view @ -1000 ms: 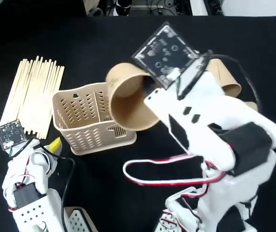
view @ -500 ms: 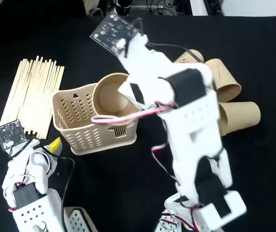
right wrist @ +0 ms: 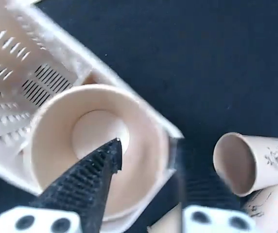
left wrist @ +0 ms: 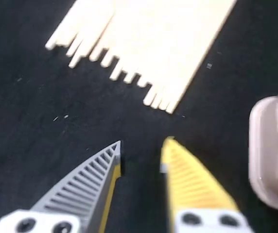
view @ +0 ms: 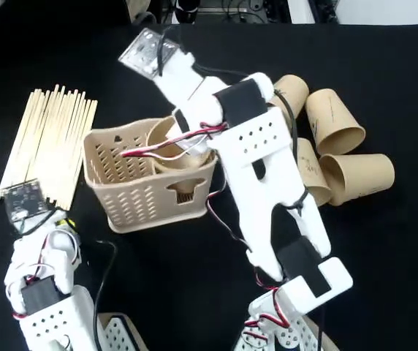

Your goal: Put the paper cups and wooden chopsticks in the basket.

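Fingers of the right gripper [right wrist: 147, 151] are spread astride the rim of a tan paper cup [right wrist: 61, 145], which is seated mouth up in the beige slotted basket [right wrist: 12, 43]. The left gripper [left wrist: 141, 154] is slightly parted and empty, near the ends of the pale wooden chopsticks [left wrist: 153, 43]

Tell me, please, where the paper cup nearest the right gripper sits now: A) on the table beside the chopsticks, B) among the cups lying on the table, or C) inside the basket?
C: the paper cup sits within the walls of the basket, at the end away from the chopsticks.
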Available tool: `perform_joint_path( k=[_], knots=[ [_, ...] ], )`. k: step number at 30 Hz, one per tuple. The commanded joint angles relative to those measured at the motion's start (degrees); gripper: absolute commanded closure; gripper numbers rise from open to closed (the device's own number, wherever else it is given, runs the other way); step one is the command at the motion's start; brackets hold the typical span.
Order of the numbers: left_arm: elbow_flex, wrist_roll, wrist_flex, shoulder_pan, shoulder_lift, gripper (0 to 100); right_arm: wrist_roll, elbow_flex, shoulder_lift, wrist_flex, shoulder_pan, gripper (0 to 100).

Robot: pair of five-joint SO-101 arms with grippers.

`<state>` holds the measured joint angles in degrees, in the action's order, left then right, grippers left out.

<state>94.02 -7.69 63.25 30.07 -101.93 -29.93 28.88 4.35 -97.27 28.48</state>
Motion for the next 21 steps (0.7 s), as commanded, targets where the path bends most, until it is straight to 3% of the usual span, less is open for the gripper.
perform_joint_path(
  k=[1, 11, 17, 21],
  knots=[
    [-0.2, -3.0, -0.8, -2.5, -0.5, 98, -1.4, 0.9, -3.6, -0.1, 1.1, 64.3],
    [-0.7, -4.0, 1.1, -2.6, -0.5, 97, -1.4, -0.1, -21.8, -3.6, -0.1, 72.3],
    [-0.3, -4.0, 0.8, -2.6, -0.5, 97, -2.6, -8.4, -33.5, -3.3, -12.5, 72.7],
    [0.0, -4.0, 0.8, -3.1, -0.5, 97, -14.2, -21.5, -39.3, -2.6, -20.9, 72.7]
  ],
)
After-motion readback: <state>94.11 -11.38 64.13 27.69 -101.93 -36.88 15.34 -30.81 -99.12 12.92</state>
